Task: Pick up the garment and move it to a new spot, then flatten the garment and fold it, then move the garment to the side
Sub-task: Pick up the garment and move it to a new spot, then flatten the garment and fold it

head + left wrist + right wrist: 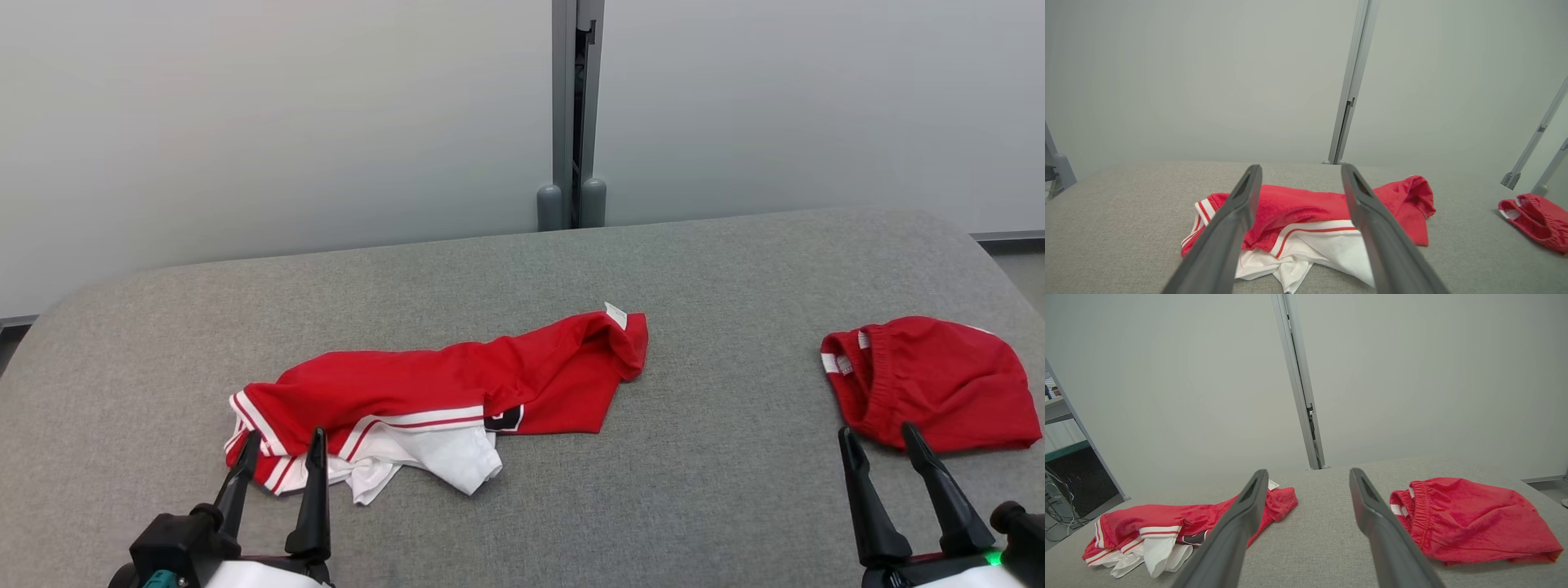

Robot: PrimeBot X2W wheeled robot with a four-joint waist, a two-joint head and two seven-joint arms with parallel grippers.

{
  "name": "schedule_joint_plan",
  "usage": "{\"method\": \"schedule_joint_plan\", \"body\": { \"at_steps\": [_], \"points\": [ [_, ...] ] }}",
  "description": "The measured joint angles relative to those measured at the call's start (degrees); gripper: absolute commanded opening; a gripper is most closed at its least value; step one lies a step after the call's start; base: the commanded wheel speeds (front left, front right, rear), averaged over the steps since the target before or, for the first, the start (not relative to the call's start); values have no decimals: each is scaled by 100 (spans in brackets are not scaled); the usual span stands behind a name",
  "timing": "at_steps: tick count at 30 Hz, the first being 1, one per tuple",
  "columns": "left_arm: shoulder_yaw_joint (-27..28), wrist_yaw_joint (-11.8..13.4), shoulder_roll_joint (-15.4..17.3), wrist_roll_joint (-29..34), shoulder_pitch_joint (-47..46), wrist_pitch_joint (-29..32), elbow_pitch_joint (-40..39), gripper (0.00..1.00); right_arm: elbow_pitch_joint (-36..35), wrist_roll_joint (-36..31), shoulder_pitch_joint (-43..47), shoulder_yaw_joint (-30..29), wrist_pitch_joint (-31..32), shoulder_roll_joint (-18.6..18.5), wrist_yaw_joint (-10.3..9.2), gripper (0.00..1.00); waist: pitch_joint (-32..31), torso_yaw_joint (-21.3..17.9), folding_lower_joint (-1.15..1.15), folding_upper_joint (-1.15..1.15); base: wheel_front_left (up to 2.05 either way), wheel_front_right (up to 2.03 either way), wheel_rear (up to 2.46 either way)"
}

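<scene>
Crumpled red-and-white jersey garment (441, 392) near front-left edge of grey fabric tabletop (694, 269); red elastic-waist shorts (939, 384) near right edge. Jaws apart, empty: left gripper (285, 435), right gripper (878, 431).

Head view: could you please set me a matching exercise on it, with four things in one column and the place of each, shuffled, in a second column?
Things
1. red and white garment
2. all-red garment
3. white label
4. grey post

Places
A. beyond the far edge of the table
B. at the table's right, just past the open right gripper
C. crumpled just past the open left gripper
D. at the far right end of the red and white garment

Pairs: 1-C, 2-B, 3-D, 4-A
</scene>
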Motion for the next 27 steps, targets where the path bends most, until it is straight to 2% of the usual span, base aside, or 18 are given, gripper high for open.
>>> {"method": "schedule_joint_plan", "body": {
  "at_steps": [27],
  "points": [
    [-89,-57,-127,146,-21,-23,105,100,-99,-49,-58,-51,85,7,0,100,-5,51,0,0,0,0,0]
  ]
}}
